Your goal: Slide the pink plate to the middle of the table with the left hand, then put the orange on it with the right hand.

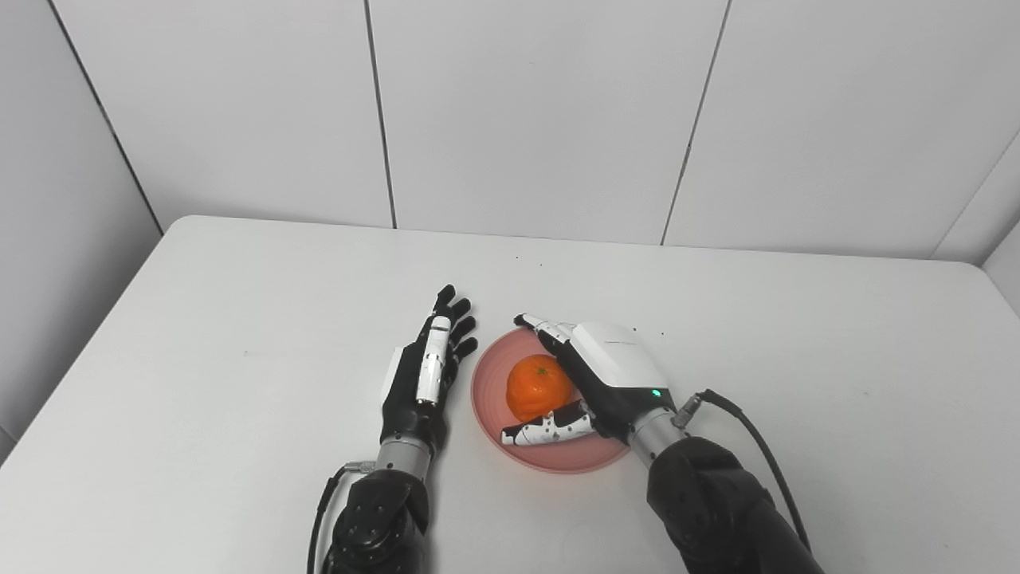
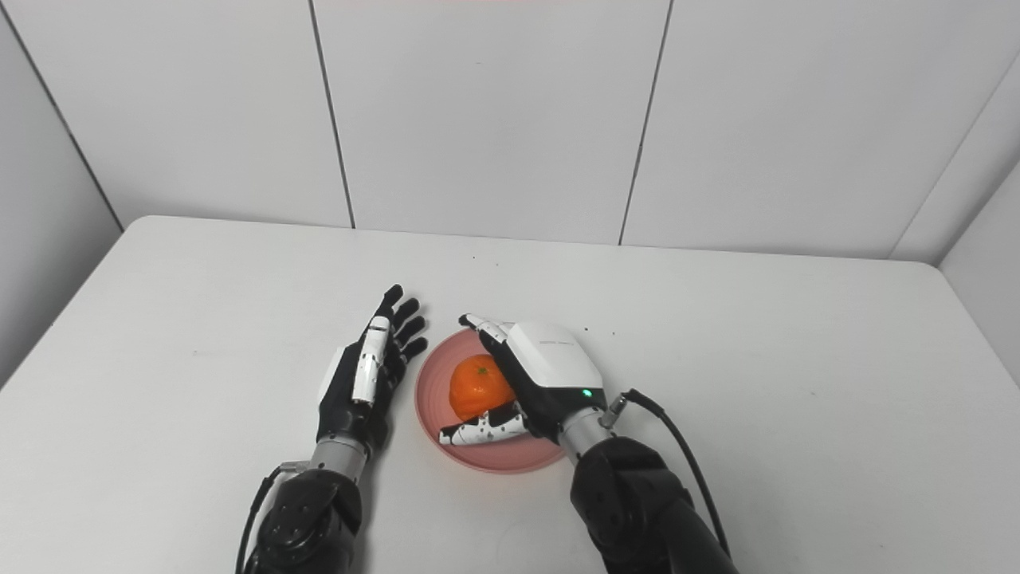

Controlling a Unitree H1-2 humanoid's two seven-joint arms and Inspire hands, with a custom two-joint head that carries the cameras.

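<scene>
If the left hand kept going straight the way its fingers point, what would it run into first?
Nothing, it seems: the left hand points past the pink plate across bare table toward the wall.

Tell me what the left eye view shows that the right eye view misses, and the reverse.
Only the left eye view shows more of the left wall. Only the right eye view shows more bare table and wall at the right. Both share the scene: the orange on the pink plate, the right hand cupped around it, and the left hand open beside the plate.

orange [image 1: 538, 387] on plate [image 1: 488, 399], left hand [image 1: 426, 371] beside plate's left, right hand [image 1: 594, 375] over it
</scene>
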